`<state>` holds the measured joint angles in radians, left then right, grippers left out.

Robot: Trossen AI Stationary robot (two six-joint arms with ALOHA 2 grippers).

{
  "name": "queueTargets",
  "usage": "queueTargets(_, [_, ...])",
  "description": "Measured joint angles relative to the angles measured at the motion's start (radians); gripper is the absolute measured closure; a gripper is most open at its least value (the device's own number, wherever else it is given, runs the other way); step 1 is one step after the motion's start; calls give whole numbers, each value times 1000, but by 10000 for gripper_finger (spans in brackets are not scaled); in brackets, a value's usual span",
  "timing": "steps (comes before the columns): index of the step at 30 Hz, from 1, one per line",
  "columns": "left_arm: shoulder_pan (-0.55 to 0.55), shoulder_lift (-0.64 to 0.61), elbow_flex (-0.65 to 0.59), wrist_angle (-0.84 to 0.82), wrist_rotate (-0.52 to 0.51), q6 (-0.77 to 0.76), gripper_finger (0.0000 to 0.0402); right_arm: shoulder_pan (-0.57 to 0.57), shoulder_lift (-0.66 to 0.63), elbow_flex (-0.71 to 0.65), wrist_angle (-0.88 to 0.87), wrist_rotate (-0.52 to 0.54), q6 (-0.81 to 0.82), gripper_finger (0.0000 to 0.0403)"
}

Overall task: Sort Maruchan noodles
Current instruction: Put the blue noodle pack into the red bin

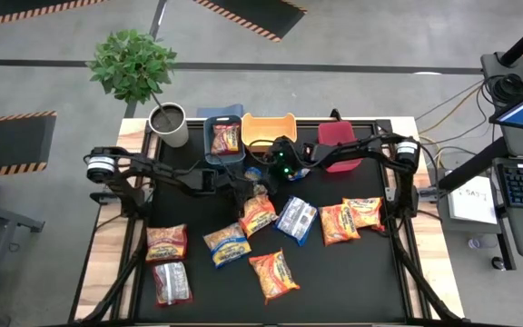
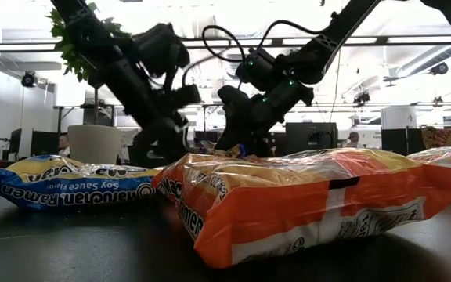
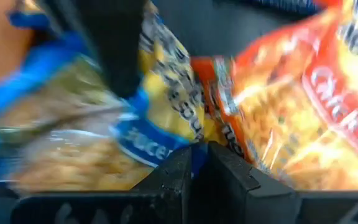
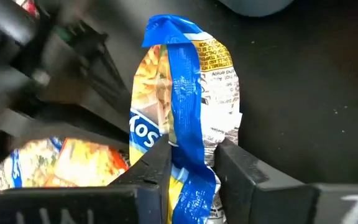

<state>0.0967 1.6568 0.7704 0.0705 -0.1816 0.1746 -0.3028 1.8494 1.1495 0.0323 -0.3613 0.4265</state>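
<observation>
Several Maruchan packets lie flat on the black table: orange ones (image 1: pixel 274 275) (image 1: pixel 339 222), a dark red one (image 1: pixel 171 282), blue ones (image 1: pixel 226 243) (image 1: pixel 296 220). One orange packet (image 1: pixel 226 137) sits in the blue bin. Both grippers meet near the table's middle, in front of the bins. My left gripper (image 1: pixel 251 188) (image 3: pixel 197 152) is shut on a blue-and-yellow packet beside an orange packet (image 3: pixel 303 106). My right gripper (image 1: pixel 271 173) (image 4: pixel 194 155) is shut on a blue packet. Whether both hold the same packet I cannot tell. My left gripper pinches a blue-and-yellow packet between its two fingers at a blue edge (image 3: pixel 188 140). The packet spreads away past the fingertips, next to the orange packet. My right gripper pinches the blue packet between its two fingers, across the blue seam strip (image 4: pixel 188 134) that runs down its length. The packet's far sealed end (image 4: pixel 166 28) sticks out beyond the fingers over the dark table.
Blue bin (image 1: pixel 209 145), yellow bin (image 1: pixel 269 120) and red bin (image 1: pixel 339 136) stand in a row at the far edge, with a potted plant (image 1: pixel 168 124) at their left. Both arms cross the table's middle. Loose packets fill the near half.
</observation>
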Motion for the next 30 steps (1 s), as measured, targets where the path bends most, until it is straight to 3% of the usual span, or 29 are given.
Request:
queueTargets(13, [-79, -292, 2, -35, -1, -5, 363, 49, -64, -1, -65, 4, -44, 340])
queueTargets(22, [-159, -496, 1, -140, 8, 45, 363, 101, -132, -1, -150, 40, -82, 393])
queueTargets(30, [-175, -553, -44, -187, 8, -23, 363, 133, -222, -1, -187, 106, -112, 394])
